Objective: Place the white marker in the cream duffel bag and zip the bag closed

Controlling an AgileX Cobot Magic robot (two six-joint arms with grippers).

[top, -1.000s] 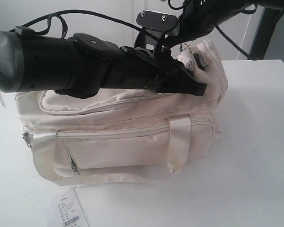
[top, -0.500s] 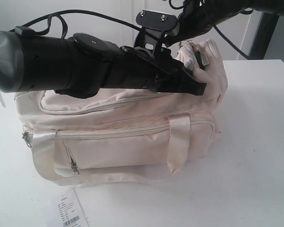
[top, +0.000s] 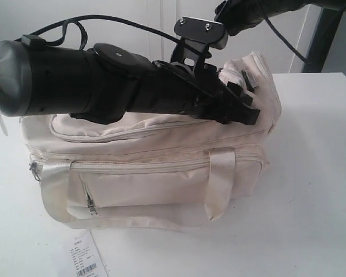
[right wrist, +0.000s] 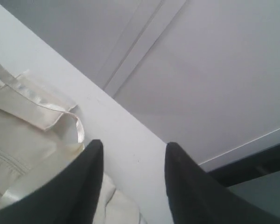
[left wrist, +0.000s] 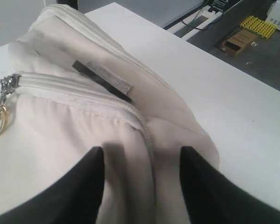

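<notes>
Holding left gripper (left wrist: 141,154) and right gripper (right wrist: 133,147) parted, empty, you are facing a limp cream duffel bag (top: 155,184), probably best gripped by its zipper pull (left wrist: 7,83).

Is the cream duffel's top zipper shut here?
Shut where visible: the zipper on the cream duffel bag runs closed to its pull; the left arm hides part.
</notes>
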